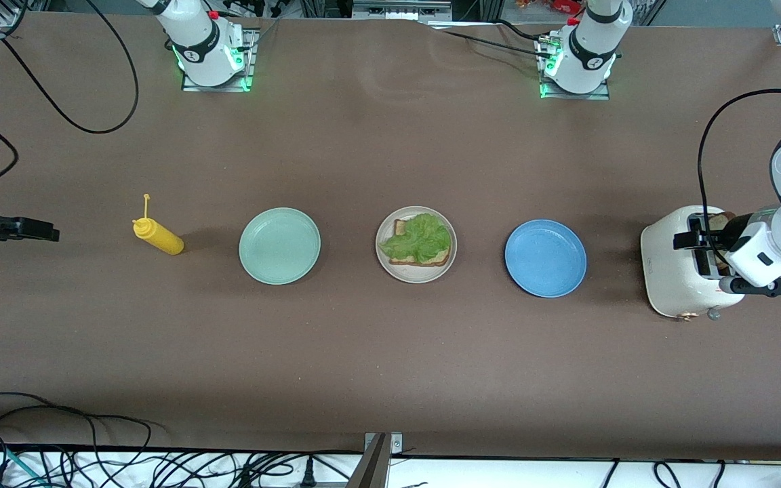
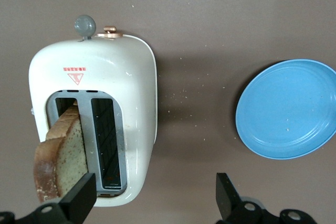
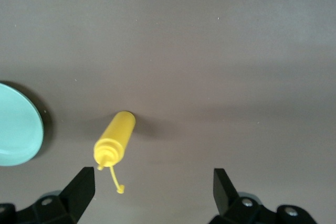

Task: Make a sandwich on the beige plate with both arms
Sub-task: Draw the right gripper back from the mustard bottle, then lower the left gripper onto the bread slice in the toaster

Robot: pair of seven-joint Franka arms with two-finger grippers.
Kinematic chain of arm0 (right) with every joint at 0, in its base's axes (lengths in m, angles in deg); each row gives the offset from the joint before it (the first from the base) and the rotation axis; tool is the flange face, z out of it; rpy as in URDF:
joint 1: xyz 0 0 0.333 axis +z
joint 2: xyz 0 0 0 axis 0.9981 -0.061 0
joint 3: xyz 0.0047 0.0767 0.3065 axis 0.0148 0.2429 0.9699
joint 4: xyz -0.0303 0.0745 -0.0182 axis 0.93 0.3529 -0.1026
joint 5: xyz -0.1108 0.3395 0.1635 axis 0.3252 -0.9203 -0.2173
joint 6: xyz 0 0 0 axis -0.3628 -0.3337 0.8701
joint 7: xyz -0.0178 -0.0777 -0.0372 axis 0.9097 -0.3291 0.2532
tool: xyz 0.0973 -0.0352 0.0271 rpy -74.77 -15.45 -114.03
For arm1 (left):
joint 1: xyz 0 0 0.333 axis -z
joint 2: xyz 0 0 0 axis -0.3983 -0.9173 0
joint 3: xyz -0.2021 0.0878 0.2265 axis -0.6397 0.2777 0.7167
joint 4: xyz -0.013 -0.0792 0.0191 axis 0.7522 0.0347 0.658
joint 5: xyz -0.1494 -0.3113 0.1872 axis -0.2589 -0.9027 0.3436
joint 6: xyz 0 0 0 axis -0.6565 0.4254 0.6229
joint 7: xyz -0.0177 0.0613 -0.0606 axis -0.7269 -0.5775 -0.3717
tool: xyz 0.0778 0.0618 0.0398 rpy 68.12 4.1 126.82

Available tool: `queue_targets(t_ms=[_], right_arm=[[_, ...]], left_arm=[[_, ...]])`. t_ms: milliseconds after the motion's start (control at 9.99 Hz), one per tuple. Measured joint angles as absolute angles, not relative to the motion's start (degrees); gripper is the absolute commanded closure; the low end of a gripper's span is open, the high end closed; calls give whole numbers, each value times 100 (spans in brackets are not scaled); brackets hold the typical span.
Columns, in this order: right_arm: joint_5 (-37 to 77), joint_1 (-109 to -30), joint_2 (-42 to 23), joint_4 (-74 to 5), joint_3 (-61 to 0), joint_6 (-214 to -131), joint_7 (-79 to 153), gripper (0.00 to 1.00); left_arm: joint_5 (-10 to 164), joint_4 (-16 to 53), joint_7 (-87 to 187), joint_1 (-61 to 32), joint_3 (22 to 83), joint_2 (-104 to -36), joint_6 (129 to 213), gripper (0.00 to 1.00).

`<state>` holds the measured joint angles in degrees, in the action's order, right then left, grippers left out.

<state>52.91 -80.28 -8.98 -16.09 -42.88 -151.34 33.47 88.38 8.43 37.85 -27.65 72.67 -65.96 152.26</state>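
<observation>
Beige plate (image 1: pixel 384 261) mid-frame has toast (image 1: pixel 431 259) under ruffled lettuce (image 1: pixel 422 237). Left gripper (image 2: pixel 155 195) hangs over the toaster (image 2: pixel 131 93), jaws apart; right gripper (image 3: pixel 152 190) is moving, jaws apart.

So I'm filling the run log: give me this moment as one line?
stage: fetching top slice | left gripper: open, over toaster at toast slice | right gripper: open, moving high up near mustard bottle | beige plate: toast plus lettuce

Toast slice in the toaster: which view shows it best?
The left wrist view: the toast slice stands large in one toaster slot, by the open left gripper. The front view shows only its top edge; the right wrist view shows none of it.
</observation>
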Motion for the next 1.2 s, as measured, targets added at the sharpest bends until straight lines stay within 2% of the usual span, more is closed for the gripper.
queue_targets(t_ms=[601,801,1202], right_arm=[[5288,-7879,-680,-1597,-4035,-15259,3904,0],[5288,-7876,-521,-1595,-3979,-15268,3909,0],[5292,-7688,-152,-1670,-3899,-15258,4011,0]], left_arm=[[8918,831,3785,-2773,7275,-6594,15226,0],[9522,782,3785,-2831,7306,-6565,15226,0],[9709,798,3742,-3295,7330,-6484,15169,0]])
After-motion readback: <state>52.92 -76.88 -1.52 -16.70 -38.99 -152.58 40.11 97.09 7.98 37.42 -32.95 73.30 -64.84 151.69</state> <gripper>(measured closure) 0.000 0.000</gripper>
